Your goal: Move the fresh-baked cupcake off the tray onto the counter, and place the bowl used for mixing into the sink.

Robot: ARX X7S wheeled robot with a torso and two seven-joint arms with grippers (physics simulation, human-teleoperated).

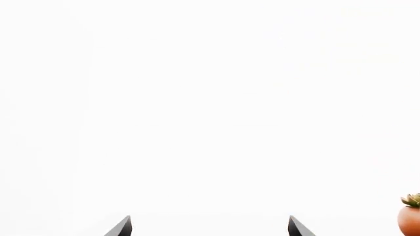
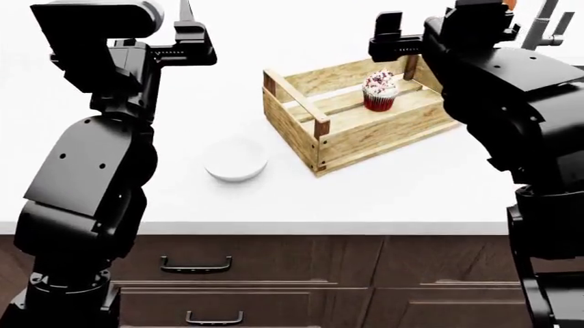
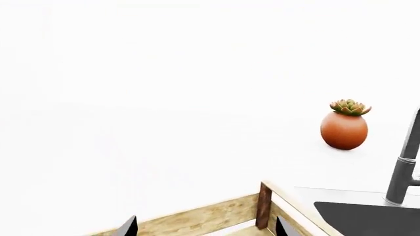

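cupcake (image 2: 379, 89): red wrapper, white frosting, upright in tray (image 2: 301, 130) | both grippers spread, empty

Right gripper (image 3: 203, 230) fingers (image 3: 128, 227) sitting spread apart, only two dark tips showing, nothing between them. They're hanging over the far corner of the tray (image 3: 217, 216), dark corner post standing upright. White surface (image 3: 164, 123) stretching beyond. Orange-red pot (image 3: 344, 129) with plant standing well apart from tray. Sink (image 3: 371, 216) lying just beside the tray, faucet (image 3: 405, 162) rising at its edge.
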